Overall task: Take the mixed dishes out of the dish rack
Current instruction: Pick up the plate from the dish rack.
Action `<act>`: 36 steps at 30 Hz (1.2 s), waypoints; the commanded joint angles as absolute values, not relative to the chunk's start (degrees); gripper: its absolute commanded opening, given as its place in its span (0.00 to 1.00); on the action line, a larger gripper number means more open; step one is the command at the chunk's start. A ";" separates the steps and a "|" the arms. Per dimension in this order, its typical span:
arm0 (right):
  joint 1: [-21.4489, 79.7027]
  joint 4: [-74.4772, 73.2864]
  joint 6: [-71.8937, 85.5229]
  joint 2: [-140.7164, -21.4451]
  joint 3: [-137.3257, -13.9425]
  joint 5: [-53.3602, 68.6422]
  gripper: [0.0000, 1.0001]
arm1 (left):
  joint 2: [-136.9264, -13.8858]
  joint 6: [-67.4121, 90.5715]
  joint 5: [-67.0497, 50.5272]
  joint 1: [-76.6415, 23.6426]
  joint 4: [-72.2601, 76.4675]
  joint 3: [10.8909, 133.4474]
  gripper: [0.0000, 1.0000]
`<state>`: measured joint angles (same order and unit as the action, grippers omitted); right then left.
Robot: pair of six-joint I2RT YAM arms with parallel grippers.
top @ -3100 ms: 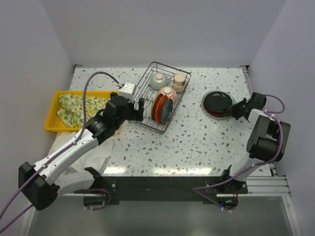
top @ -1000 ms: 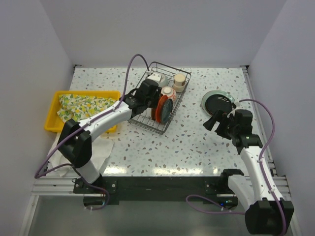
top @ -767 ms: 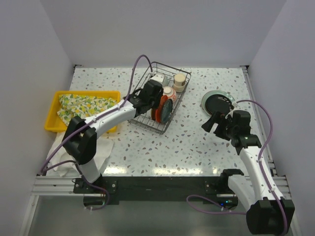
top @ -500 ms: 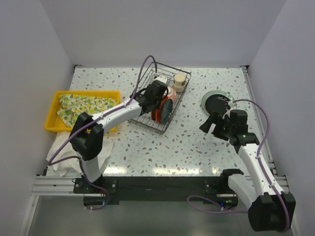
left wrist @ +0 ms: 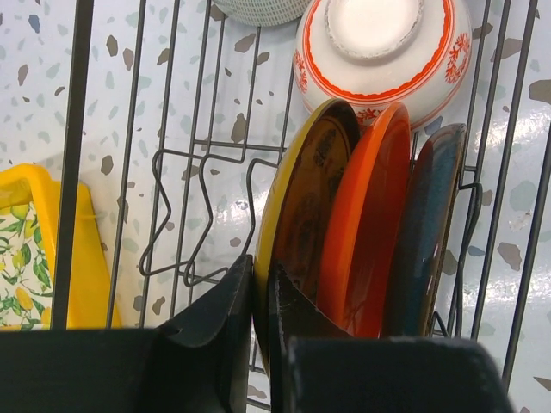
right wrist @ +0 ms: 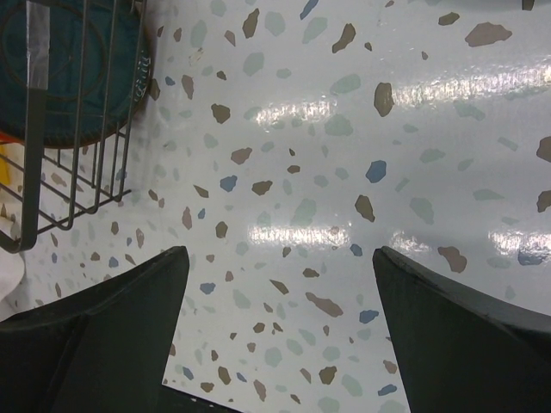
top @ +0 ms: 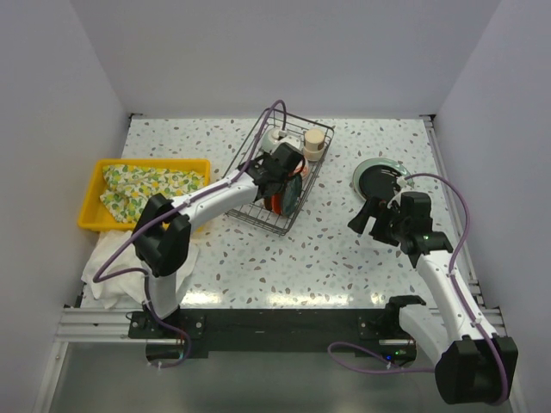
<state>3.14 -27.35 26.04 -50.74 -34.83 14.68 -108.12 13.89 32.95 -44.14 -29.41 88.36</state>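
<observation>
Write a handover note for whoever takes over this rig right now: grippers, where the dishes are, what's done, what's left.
Left gripper: shut on the rim of the yellow plate, which stands upright in the dish rack.
Right gripper: open, empty, over bare table.
Done: black plate is out, lying on a grey-green plate on the table right of the rack.
Left: yellow plate, orange plate, dark blue plate, red-patterned bowl, celadon bowl, beige cup, all in the rack.

You're working in a lab test cell: plain white walls box in a speckled tabletop on aluminium framing.
</observation>
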 commanded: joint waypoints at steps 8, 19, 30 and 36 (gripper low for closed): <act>3.60 -26.54 25.40 -50.45 -35.07 15.20 0.93 | -104.86 13.80 37.70 -44.74 -31.37 93.25 0.00; 4.22 -26.28 25.31 -51.33 -36.65 18.45 0.93 | -98.18 11.69 39.02 -44.74 -34.28 92.64 0.00; 5.01 -26.81 25.22 -51.86 -38.93 23.81 0.93 | -89.39 9.40 39.73 -44.74 -37.00 91.14 0.00; 6.06 -22.77 28.03 -53.52 -39.29 30.57 0.92 | -86.05 11.16 30.78 -44.65 -34.99 89.83 0.00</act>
